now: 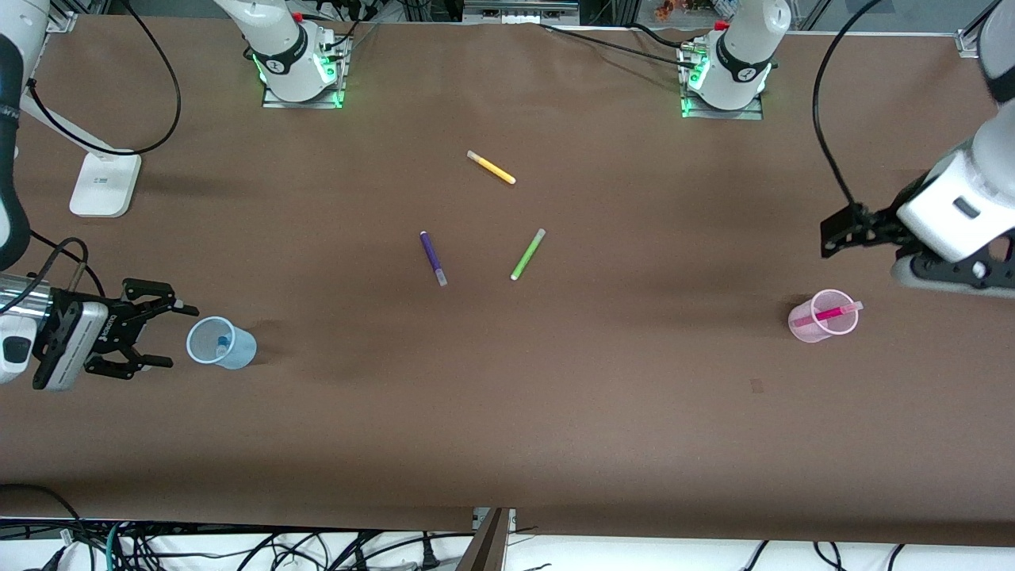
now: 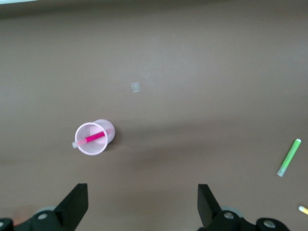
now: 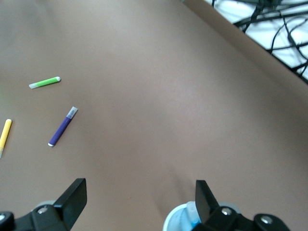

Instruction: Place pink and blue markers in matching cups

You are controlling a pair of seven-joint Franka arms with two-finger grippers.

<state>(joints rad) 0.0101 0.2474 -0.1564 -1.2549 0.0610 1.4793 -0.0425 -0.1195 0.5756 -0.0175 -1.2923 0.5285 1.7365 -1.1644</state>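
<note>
The light blue cup [image 1: 242, 350] stands near the right arm's end of the table with the blue marker [image 1: 223, 343] in it. My right gripper [image 1: 176, 336] is open and empty, right beside this cup; the cup's rim shows by one finger in the right wrist view [image 3: 175, 221]. The pale pink cup [image 1: 801, 327] stands near the left arm's end and holds the pink marker [image 1: 829, 315], whose cap sticks out over the rim. My left gripper [image 1: 833, 234] is open and empty, up in the air beside that cup. The left wrist view shows the pink cup [image 2: 109, 131] and its marker [image 2: 94, 138].
A purple marker [image 1: 433, 258], a lime-green marker [image 1: 528, 254] and a yellow marker [image 1: 491, 167] lie mid-table, the yellow one nearest the arm bases. A white stand [image 1: 103, 182] sits at the right arm's end. Cables hang along the table's front edge.
</note>
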